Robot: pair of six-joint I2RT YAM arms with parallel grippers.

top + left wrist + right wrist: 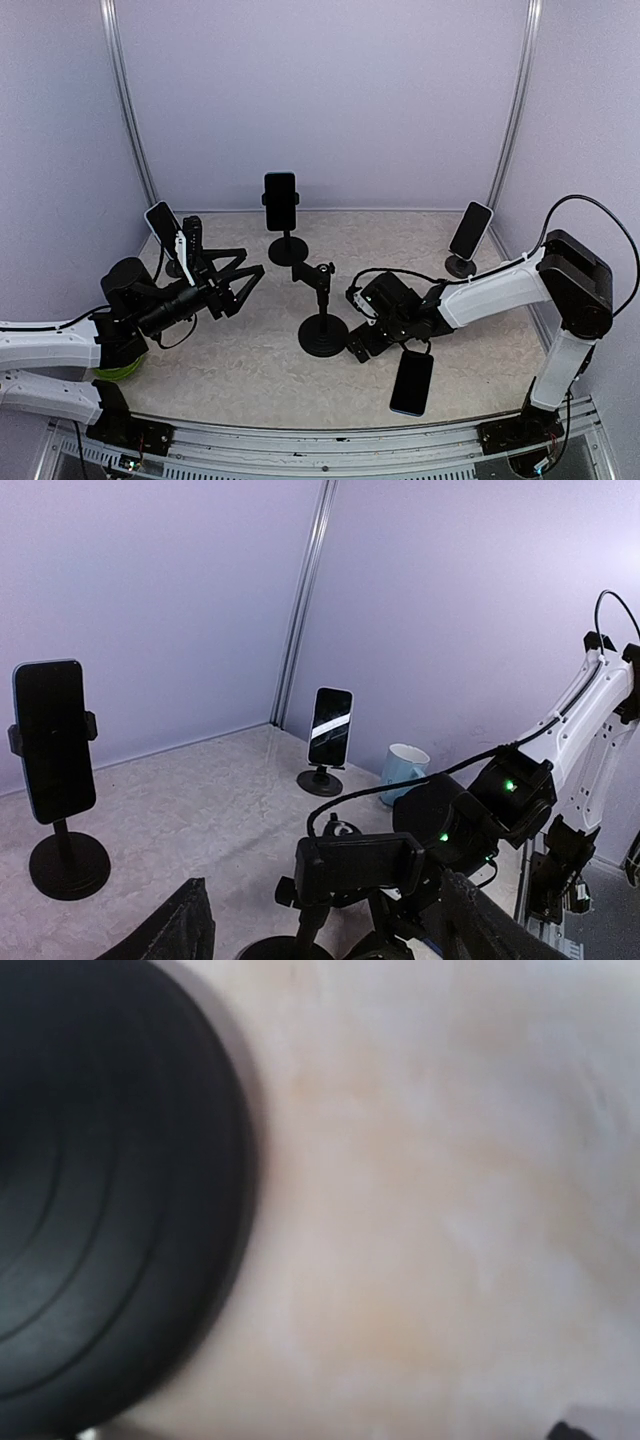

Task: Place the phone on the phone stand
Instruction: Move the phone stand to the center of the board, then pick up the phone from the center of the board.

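The phone [412,382] is dark and lies flat on the table at the near right, apart from both grippers. In the middle stands the empty black phone stand [322,300], its cradle [360,865] turned sideways. My left gripper [240,278] hovers left of the stand, open, its wide fingers [175,930] framing the cradle from a distance with nothing between them. My right gripper [364,336] is down at the table right beside the stand's round base [110,1190], between base and phone. Its fingers are out of the blurred right wrist view; it looks open and empty.
Three other stands each hold a phone: back centre [281,200], back left [163,222] and back right [470,228]. A pale blue mug [402,770] stands near the back right stand. A green object [120,370] sits under my left arm.
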